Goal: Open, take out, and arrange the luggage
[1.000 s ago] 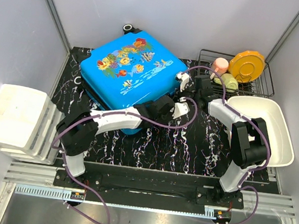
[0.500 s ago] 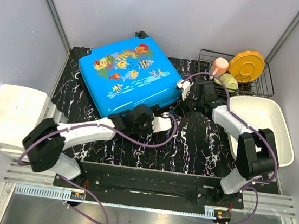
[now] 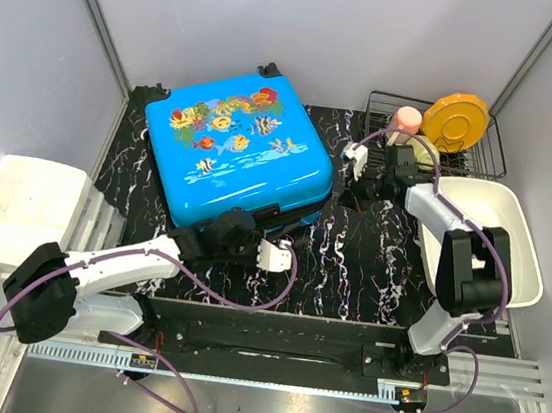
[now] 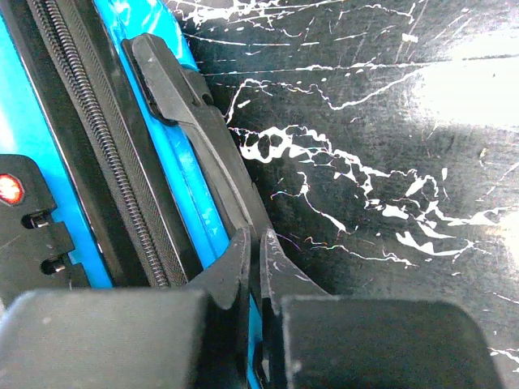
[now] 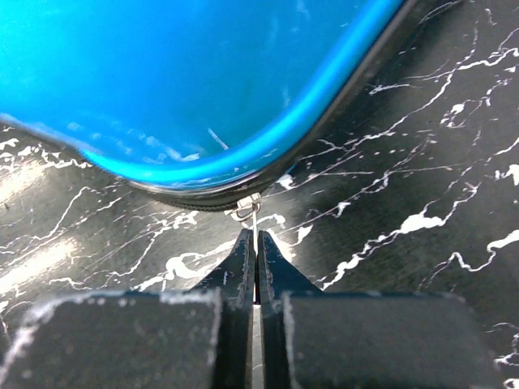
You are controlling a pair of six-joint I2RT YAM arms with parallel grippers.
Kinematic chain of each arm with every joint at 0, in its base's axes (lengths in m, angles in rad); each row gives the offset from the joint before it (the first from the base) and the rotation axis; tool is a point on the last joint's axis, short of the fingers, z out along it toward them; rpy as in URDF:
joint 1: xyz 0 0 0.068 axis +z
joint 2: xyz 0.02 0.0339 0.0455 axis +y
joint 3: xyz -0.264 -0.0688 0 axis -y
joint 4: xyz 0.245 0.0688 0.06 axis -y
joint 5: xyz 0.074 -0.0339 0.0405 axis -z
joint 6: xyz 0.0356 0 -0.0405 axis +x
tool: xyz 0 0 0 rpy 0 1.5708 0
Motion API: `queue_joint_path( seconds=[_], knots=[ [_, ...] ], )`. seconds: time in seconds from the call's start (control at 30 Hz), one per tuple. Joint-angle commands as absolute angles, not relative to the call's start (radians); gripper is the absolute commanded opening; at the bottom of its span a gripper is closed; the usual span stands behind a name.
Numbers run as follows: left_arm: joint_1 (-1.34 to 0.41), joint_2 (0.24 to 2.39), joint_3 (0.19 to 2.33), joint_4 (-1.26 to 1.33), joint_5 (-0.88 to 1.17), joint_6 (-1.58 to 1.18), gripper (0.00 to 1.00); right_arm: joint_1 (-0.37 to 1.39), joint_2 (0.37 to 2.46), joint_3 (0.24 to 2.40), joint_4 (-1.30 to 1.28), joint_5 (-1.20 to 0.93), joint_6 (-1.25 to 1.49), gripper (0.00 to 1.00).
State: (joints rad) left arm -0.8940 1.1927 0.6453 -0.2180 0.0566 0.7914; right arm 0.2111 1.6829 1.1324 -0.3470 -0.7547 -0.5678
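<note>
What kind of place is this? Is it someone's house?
Probably a robot test booth, not a house: bare grey walls, two robot arms bolted to a base plate, one black marbled table.

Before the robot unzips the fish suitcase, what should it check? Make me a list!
1. The luggage lies flat on the table: ok.
2. The right gripper is shut on the zipper pull: ok.
3. The left gripper is shut beside the black side handle: ok.
4. The left gripper really holds that handle: cannot tell.
5. The zipper teeth look neat, no snag: ok.
6. The pull's whole route around the case is free: cannot tell.
</note>
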Motion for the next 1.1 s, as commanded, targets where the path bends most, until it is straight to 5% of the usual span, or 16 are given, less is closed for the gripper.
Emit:
queue_joint_path(
  seconds=[0.0, 0.27, 0.77, 0.83, 0.87, 0.9, 0.93, 1.07],
  knots=[
    [-0.884, 1.255, 0.56, -0.684, 0.089, 0.847, 0.0, 0.138, 1.749, 1.304, -0.229, -0.744, -0.621, 0.0],
    [-0.881, 1.296, 0.584, -0.699, 0.104, 0.882, 0.0, 0.137, 1.953, 1.494, -0.08, -0.825, -0.519, 0.0],
    [-0.87, 1.364, 0.652, -0.713, 0.092, 0.859, 0.0, 0.186, 2.131, 1.513, 0.331, -0.902, -0.313, 0.0],
    [-0.871, 1.377, 0.699, -0.716, 0.075, 0.828, 0.02, 0.189, 2.126, 1.516, 0.341, -0.894, -0.308, 0.09],
    [-0.87, 1.384, 0.727, -0.721, 0.063, 0.812, 0.09, 0.189, 2.12, 1.513, 0.338, -0.87, -0.308, 0.13],
    [-0.868, 1.397, 0.764, -0.745, 0.064, 0.777, 0.38, 0.187, 2.111, 1.509, 0.33, -0.852, -0.308, 0.21],
    [-0.868, 1.402, 0.844, -0.764, 0.072, 0.758, 0.52, 0.184, 2.086, 1.502, 0.321, -0.836, -0.327, 0.26],
    [-0.868, 1.397, 1.043, -0.81, 0.155, 0.723, 0.77, 0.166, 2.007, 1.476, 0.255, -0.776, -0.357, 0.38]
  ],
)
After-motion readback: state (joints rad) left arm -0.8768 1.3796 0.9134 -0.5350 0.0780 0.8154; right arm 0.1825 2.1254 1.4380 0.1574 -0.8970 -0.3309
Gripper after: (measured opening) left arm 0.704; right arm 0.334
